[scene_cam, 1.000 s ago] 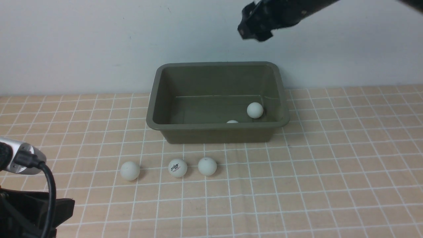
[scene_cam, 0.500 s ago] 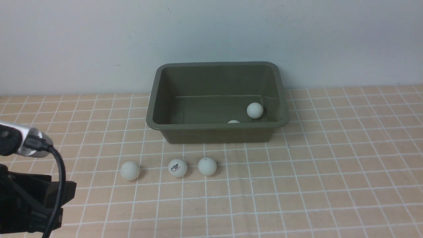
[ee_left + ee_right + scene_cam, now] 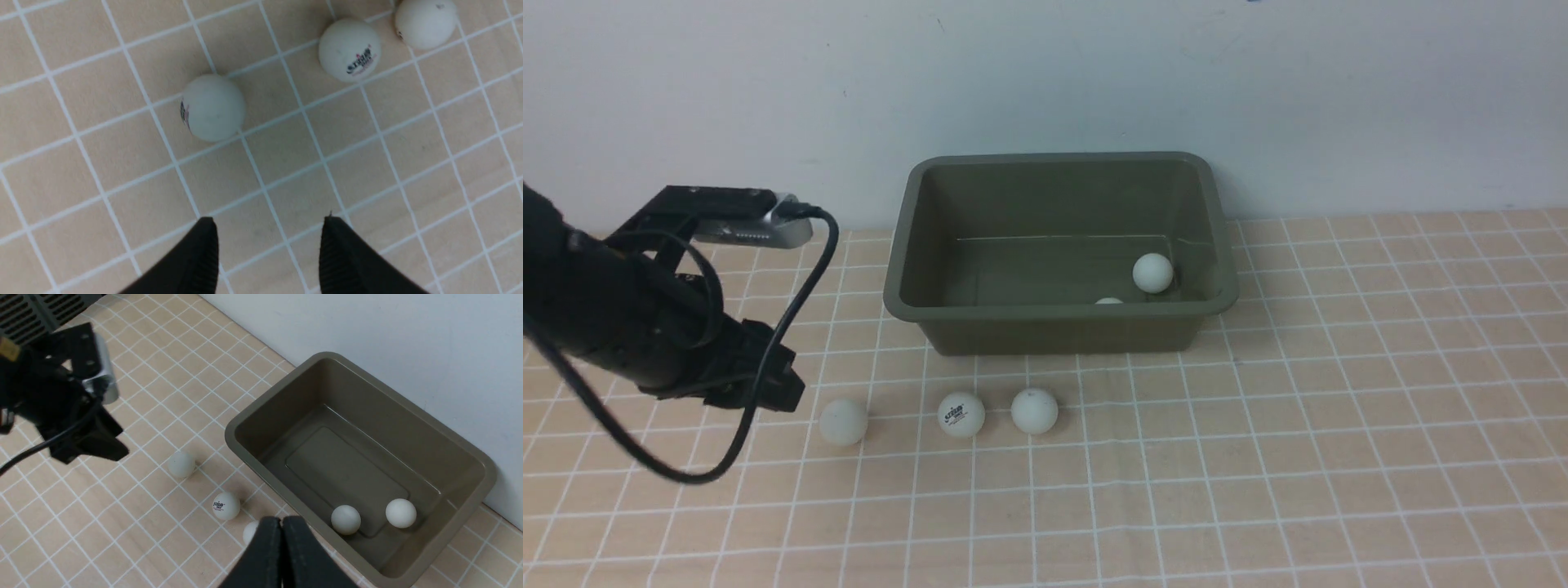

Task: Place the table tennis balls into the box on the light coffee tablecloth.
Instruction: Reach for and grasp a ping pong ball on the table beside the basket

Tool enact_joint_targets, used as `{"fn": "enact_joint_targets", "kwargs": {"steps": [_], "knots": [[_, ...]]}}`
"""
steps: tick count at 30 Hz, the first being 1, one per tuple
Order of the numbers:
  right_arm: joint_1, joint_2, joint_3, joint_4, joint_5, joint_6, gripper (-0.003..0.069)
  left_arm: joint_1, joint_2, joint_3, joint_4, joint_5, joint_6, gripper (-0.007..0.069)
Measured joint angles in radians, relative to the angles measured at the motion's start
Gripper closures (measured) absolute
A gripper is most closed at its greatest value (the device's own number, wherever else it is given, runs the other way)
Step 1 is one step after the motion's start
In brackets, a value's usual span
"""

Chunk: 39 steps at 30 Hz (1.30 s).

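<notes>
While the left gripper hangs with jaws apart and empty, a small white matte table tennis ball lies just beyond its tips; the right gripper is pressed together.

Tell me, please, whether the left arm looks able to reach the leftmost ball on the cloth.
Probably yes: the left gripper hangs open just beside the leftmost ball, only bare tablecloth lies between them, and the neighbouring ball sits apart.
</notes>
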Motion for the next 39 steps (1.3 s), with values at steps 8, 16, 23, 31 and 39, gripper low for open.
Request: {"fn": "enact_joint_targets", "kwargs": {"steps": [8, 16, 23, 31, 39], "knots": [[0.000, 0.000, 0.000, 0.007, 0.000, -0.004, 0.0676, 0.000, 0.171, -0.120, -0.001, -0.003, 0.068, 0.0314], [0.000, 0.000, 0.000, 0.000, 0.000, -0.013, 0.0676, 0.000, 0.226, -0.139, -0.032, -0.010, 0.104, 0.0214], [0.000, 0.000, 0.000, -0.001, 0.000, -0.027, 0.0676, -0.061, 0.293, -0.139, -0.023, -0.073, 0.114, 0.0210], [0.000, 0.000, 0.000, -0.001, 0.000, -0.029, 0.0676, -0.129, 0.358, -0.139, 0.154, -0.192, -0.015, 0.0210], [0.000, 0.000, 0.000, -0.001, 0.000, -0.029, 0.0676, -0.131, 0.386, -0.139, 0.213, -0.189, -0.086, 0.0225]]}}
